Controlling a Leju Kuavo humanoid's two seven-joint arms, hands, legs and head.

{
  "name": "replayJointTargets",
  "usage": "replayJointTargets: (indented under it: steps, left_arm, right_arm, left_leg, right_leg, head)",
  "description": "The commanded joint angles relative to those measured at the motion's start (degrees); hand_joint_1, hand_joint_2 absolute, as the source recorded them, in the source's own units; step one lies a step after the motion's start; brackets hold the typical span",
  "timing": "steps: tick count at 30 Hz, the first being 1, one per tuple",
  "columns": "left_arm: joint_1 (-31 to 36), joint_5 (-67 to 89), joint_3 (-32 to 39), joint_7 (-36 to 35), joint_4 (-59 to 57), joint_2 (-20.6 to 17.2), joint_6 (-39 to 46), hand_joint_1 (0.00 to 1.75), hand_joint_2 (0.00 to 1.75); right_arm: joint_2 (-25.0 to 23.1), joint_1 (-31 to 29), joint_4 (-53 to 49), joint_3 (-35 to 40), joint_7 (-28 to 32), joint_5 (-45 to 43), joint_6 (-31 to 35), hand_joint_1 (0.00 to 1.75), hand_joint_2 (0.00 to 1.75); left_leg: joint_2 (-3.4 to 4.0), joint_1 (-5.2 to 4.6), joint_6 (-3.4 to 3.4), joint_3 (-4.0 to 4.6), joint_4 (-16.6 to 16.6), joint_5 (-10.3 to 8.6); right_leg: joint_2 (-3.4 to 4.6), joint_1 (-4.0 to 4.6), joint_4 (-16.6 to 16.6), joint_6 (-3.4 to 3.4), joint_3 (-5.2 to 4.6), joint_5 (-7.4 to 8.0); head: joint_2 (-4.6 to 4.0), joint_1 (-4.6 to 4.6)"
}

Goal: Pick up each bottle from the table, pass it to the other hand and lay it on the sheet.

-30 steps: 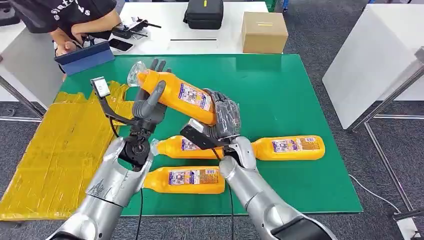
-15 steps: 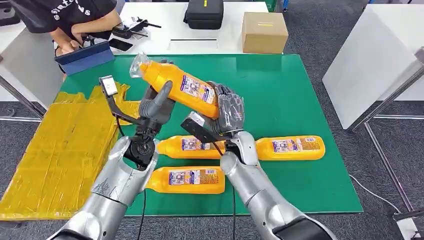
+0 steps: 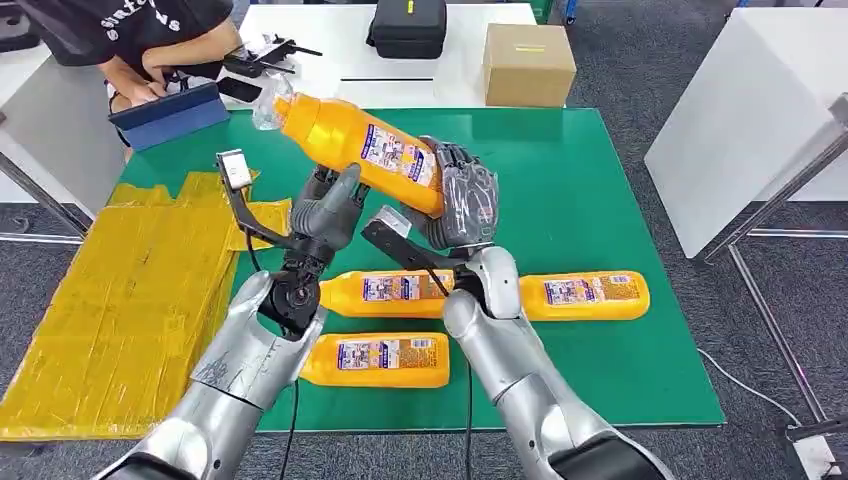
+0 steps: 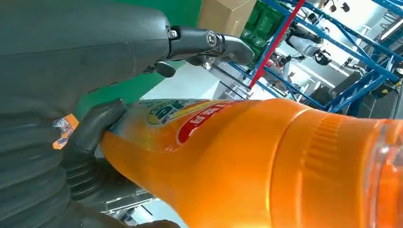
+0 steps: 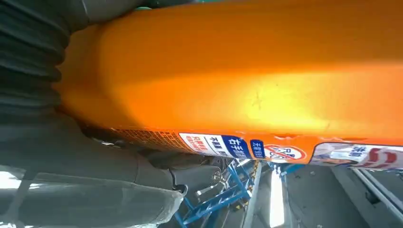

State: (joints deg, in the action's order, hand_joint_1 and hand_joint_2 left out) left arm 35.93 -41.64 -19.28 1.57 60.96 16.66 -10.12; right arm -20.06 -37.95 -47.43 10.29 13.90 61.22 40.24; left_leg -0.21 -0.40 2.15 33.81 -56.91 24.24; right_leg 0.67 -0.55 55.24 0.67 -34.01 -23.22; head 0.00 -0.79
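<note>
An orange bottle (image 3: 355, 148) is held tilted above the green mat (image 3: 560, 180), its clear cap end up toward the far left. The right hand (image 3: 458, 205) grips its lower, base end. The left hand (image 3: 330, 205) sits just under the bottle's middle, fingers reaching up beside it; whether they clasp it cannot be told. Three more bottles (image 3: 385, 290) lie flat on the mat nearer the robot. The yellow sheet (image 3: 120, 290) lies to the left.

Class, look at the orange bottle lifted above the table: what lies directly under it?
Under the lifted bottle both hands show: left hand below its middle, right hand gripping its base. Below is green mat. The hands cover part of it.
</note>
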Motion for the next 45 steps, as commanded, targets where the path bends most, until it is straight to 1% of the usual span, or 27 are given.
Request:
replayJointTargets:
  steps: [1, 2, 3, 6, 10, 12, 15, 16, 17, 18, 20, 21, 22, 23, 26, 27, 28, 31, 32, 34, 38, 39, 40, 44, 45]
  left_arm:
    - [3.98, -0.5, -1.02, -0.04, -6.41, 0.21, -0.39, 0.0, 1.75]
    - [3.98, -0.5, -1.02, -0.04, -6.41, 0.21, -0.39, 0.0, 1.75]
    - [3.98, -0.5, -1.02, -0.04, -6.41, 0.21, -0.39, 0.0, 1.75]
    - [3.91, -0.54, -0.79, 0.11, -6.44, 0.12, -0.36, 0.0, 1.75]
    - [4.15, -0.86, -0.39, 0.16, -6.92, 0.09, -0.52, 0.0, 1.75]
    - [4.27, -0.85, -0.29, 0.31, -6.94, 0.12, -0.42, 0.0, 1.75]
    - [4.17, -0.95, -0.06, 0.54, -6.59, 0.1, -0.48, 0.0, 1.75]
    - [4.14, -0.96, 0.0, 0.57, -6.56, 0.12, -0.49, 0.0, 1.75]
    - [4.15, -0.99, 0.13, 0.66, -6.61, 0.12, -0.45, 0.0, 1.75]
    - [4.15, -1.01, 0.19, 0.73, -6.61, 0.13, -0.48, 0.0, 1.75]
    - [4.21, -1.11, 0.66, 1.07, -6.95, 0.17, -0.54, 0.0, 1.75]
    - [4.21, -1.11, 0.66, 1.07, -6.95, 0.17, -0.54, 0.0, 1.75]
    - [4.21, -1.11, 0.66, 1.07, -6.95, 0.17, -0.54, 0.0, 1.75]
    - [4.32, -1.48, 0.87, 1.01, -7.15, 0.07, -1.03, 0.0, 1.75]
    - [4.32, -1.48, 0.87, 1.01, -7.15, 0.07, -1.03, 0.0, 1.75]
    - [4.32, -1.48, 0.87, 1.01, -7.15, 0.07, -1.03, 0.0, 1.75]
    - [4.32, -1.48, 0.87, 1.01, -7.15, 0.07, -1.03, 0.0, 1.75]
    - [4.32, -1.48, 0.87, 1.01, -7.15, 0.07, -1.03, 0.0, 1.75]
    - [4.32, -1.48, 0.87, 1.01, -7.15, 0.07, -1.03, 0.0, 1.75]
    - [4.34, -1.48, 1.01, 1.14, -7.17, 0.13, -0.92, 0.0, 1.75]
    - [3.91, -1.43, 1.95, 1.78, -6.46, 0.2, -0.48, 0.0, 1.75]
    - [3.75, -1.36, 2.36, 2.11, -6.25, 0.17, -0.28, 0.0, 1.75]
    - [3.64, -1.26, 2.73, 2.51, -6.16, 0.12, -0.13, 0.0, 1.75]
    - [3.54, -1.1, 3.23, 2.94, -6.31, 0.08, -0.09, 0.0, 1.75]
    - [3.54, -1.1, 3.23, 2.94, -6.31, 0.08, -0.09, 0.0, 1.75]
  right_arm:
    - [0.06, -2.94, 0.44, 2.98, -3.6, 2.82, -0.24, 1.75, 1.75]
    - [0.06, -2.94, 0.44, 2.98, -3.6, 2.82, -0.24, 1.75, 1.75]
    - [0.06, -2.94, 0.44, 2.98, -3.6, 2.82, -0.24, 1.75, 1.75]
    - [0.06, -2.48, 0.92, 5.13, -5.37, 4.58, -0.24, 1.75, 1.75]
    - [0.06, -1.79, 2.09, 9.03, -8.41, 7.17, -0.24, 1.75, 1.75]
    - [0.06, -2.1, 3.28, 10.95, -9.84, 7.66, -0.24, 1.75, 1.75]
    - [0.06, -2.89, 4.97, 14.99, -11.25, 6.71, -0.24, 1.75, 1.75]
    - [0.06, -2.85, 5.0, 15.86, -11.59, 6.81, -0.24, 1.75, 1.75]
    - [0.06, -2.97, 5.43, 17.19, -12.08, 6.77, -0.24, 1.75, 1.75]
    - [0.06, -2.95, 5.42, 17.61, -12.18, 6.76, -0.24, 1.75, 1.75]
    - [0.06, -2.81, 6.63, 20.04, -13.11, 6.19, -0.24, 1.75, 1.75]
    - [0.06, -2.81, 6.63, 20.04, -13.11, 6.19, -0.24, 1.75, 1.75]
    - [0.06, -2.81, 6.63, 20.04, -13.11, 6.19, -0.24, 1.75, 1.75]
    - [0.06, -2.44, 8.12, 21.41, -13.32, 5.35, -0.24, 1.75, 1.75]
    - [0.06, -2.44, 8.12, 21.41, -13.32, 5.35, -0.24, 1.75, 1.75]
    - [0.06, -2.44, 8.12, 21.41, -13.32, 5.35, -0.24, 1.75, 1.75]
    - [0.06, -2.44, 8.12, 21.41, -13.32, 5.35, -0.24, 1.75, 1.75]
    - [0.06, -2.44, 8.12, 21.41, -13.32, 5.35, -0.24, 1.75, 1.75]
    - [0.06, -2.44, 8.12, 21.41, -13.32, 5.35, -0.24, 1.75, 1.75]
    - [0.06, -2.37, 8.61, 22.09, -13.05, 4.77, -0.24, 1.75, 1.75]
    - [0.06, -1.88, 8.24, 24.21, -13.77, 3.75, -0.24, 1.75, 1.75]
    - [0.06, -1.61, 8.14, 24.54, -13.93, 3.53, -0.24, 1.75, 1.75]
    - [0.06, -1.44, 8.22, 24.71, -14.17, 3.88, -0.24, 1.75, 1.75]
    - [0.06, -1.09, 8.46, 24.61, -14.43, 4.23, -0.24, 1.75, 1.75]
    - [0.06, -1.09, 8.46, 24.61, -14.43, 4.23, -0.24, 1.75, 1.75]
  left_leg:
    - [-0.02, 0.0, -0.1, -0.06, -0.01, 0.03]
    - [0.0, 0.02, -0.16, -0.16, -0.07, 0.11]
    - [-0.01, 0.01, -0.12, -0.1, -0.03, 0.06]
    - [-0.02, 0.02, -0.13, -0.11, -0.02, 0.05]
    - [0.03, 0.02, -0.18, -0.24, -0.03, 0.12]
    - [0.01, 0.02, -0.11, -0.11, 0.01, 0.04]
    - [0.02, 0.03, -0.2, -0.3, -0.02, 0.13]
    - [0.04, 0.02, -0.13, -0.15, 0.0, 0.07]
    - [0.07, 0.02, -0.18, -0.24, -0.02, 0.12]
    - [0.07, 0.02, -0.12, -0.12, 0.0, 0.06]
    - [0.05, 0.03, -0.19, -0.26, -0.02, 0.13]
    - [0.03, 0.03, -0.14, -0.17, 0.0, 0.08]
    - [0.03, 0.03, -0.19, -0.27, 0.01, 0.11]
    - [0.01, 0.05, -0.13, -0.16, 0.02, 0.06]
    - [0.0, 0.03, -0.17, -0.26, 0.03, 0.09]
    - [-0.02, 0.04, -0.12, -0.14, 0.03, 0.05]
    - [-0.03, 0.04, -0.17, -0.26, 0.02, 0.1]
    - [-0.05, 0.03, -0.1, -0.08, 0.02, 0.03]
    - [-0.07, 0.03, -0.16, -0.19, 0.0, 0.08]
    - [-0.05, 0.04, -0.11, -0.1, 0.02, 0.04]
    - [-0.04, 0.05, -0.18, -0.25, 0.0, 0.11]
    - [-0.02, 0.03, -0.13, -0.15, 0.04, 0.05]
    - [-0.03, 0.05, -0.19, -0.28, 0.02, 0.11]
    - [-0.05, 0.05, -0.12, -0.11, 0.03, 0.04]
    - [-0.06, 0.05, -0.17, -0.23, 0.02, 0.09]
  right_leg:
    - [-0.06, 0.0, 0.02, -0.03, 0.06, -0.04]
    - [-0.07, 0.02, 0.06, -0.05, 0.18, -0.11]
    - [-0.06, 0.01, 0.03, -0.03, 0.11, -0.06]
    - [-0.07, 0.02, 0.01, -0.04, 0.12, -0.06]
    - [-0.03, 0.02, 0.03, -0.06, 0.24, -0.11]
    - [-0.03, 0.02, -0.01, -0.04, 0.12, -0.04]
    - [-0.05, 0.03, 0.01, -0.06, 0.3, -0.12]
    - [-0.01, 0.01, 0.0, -0.04, 0.15, -0.06]
    - [0.01, 0.02, 0.02, -0.05, 0.24, -0.1]
    - [0.03, 0.02, 0.0, -0.04, 0.12, -0.04]
    - [-0.02, 0.02, 0.03, -0.06, 0.26, -0.12]
    - [-0.03, 0.03, 0.0, -0.04, 0.18, -0.07]
    - [-0.04, 0.02, -0.01, -0.06, 0.28, -0.1]
    - [-0.04, 0.05, -0.04, -0.04, 0.19, -0.05]
    - [-0.06, 0.03, -0.03, -0.05, 0.28, -0.09]
    - [-0.06, 0.04, -0.04, -0.03, 0.18, -0.05]
    - [-0.09, 0.04, -0.03, -0.05, 0.3, -0.1]
    - [-0.08, 0.03, -0.02, -0.03, 0.12, -0.04]
    - [-0.12, 0.03, -0.01, -0.05, 0.24, -0.1]
    - [-0.09, 0.03, -0.03, -0.04, 0.14, -0.05]
    - [-0.1, 0.05, -0.01, -0.06, 0.29, -0.12]
    - [-0.06, 0.04, -0.04, -0.05, 0.19, -0.06]
    - [-0.1, 0.05, -0.03, -0.06, 0.33, -0.12]
    - [-0.08, 0.05, -0.04, -0.04, 0.16, -0.05]
    - [-0.11, 0.05, -0.04, -0.06, 0.28, -0.1]
  head:
    - [0.0, 0.02]
    - [0.0, -0.02]
    - [0.0, 0.0]
    - [0.0, 0.0]
    - [0.0, 0.02]
    - [0.0, 0.0]
    - [0.0, 0.0]
    - [0.0, 0.02]
    - [0.0, -0.02]
    - [0.0, 0.0]
    - [0.0, 0.0]
    - [0.0, 0.0]
    - [0.0, 0.02]
    - [0.0, 0.02]
    - [0.0, 0.0]
    - [0.0, 0.0]
    - [0.0, 0.02]
    - [0.0, 0.0]
    - [0.0, 0.0]
    - [0.0, 0.0]
    - [0.0, 0.0]
    - [0.0, 0.0]
    - [0.0, 0.0]
    - [0.0, 0.0]
    - [0.0, 0.02]
